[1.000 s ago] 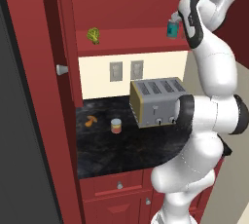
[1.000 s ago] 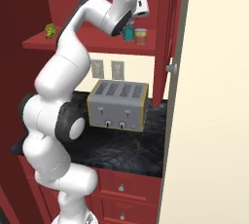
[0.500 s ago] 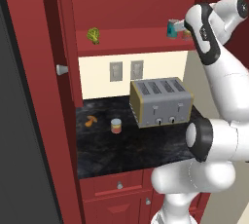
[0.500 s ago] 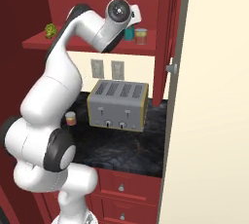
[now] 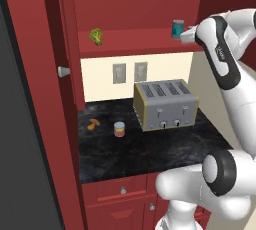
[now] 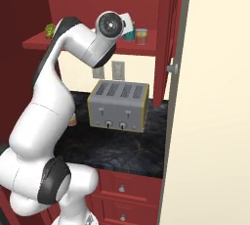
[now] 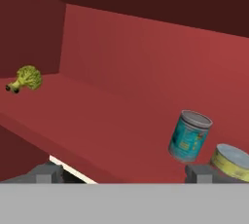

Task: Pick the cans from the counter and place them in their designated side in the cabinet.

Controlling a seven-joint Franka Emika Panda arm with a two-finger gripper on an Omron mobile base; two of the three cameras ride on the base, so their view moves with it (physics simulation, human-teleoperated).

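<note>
A teal-labelled can (image 5: 178, 28) stands on the cabinet shelf (image 5: 135, 41) at its right end. My gripper (image 5: 186, 36) hangs just to the right of it, open and holding nothing. In the hand view the teal can (image 7: 189, 136) is a little ahead of my right fingertip (image 7: 199, 172), apart from it. A yellow-labelled can (image 7: 232, 162) stands beside it on the shelf (image 7: 97, 125). From the right base view this second can (image 6: 141, 36) is right of the teal can (image 6: 130, 33). A red-and-yellow can (image 5: 119, 129) stands on the black counter (image 5: 150, 149), left of the toaster.
A silver toaster (image 5: 165, 104) fills the counter's back right. A small orange curved item (image 5: 93, 123) lies at the left. A green leafy lump (image 5: 96, 35) sits on the shelf's left end. Open cabinet doors flank the shelf, one with a knob (image 5: 62, 71) at the left.
My hand has drawn back from the teal can toward the shelf's front edge, and the arm's elbow has swung outward. The teal can stays on the shelf.
</note>
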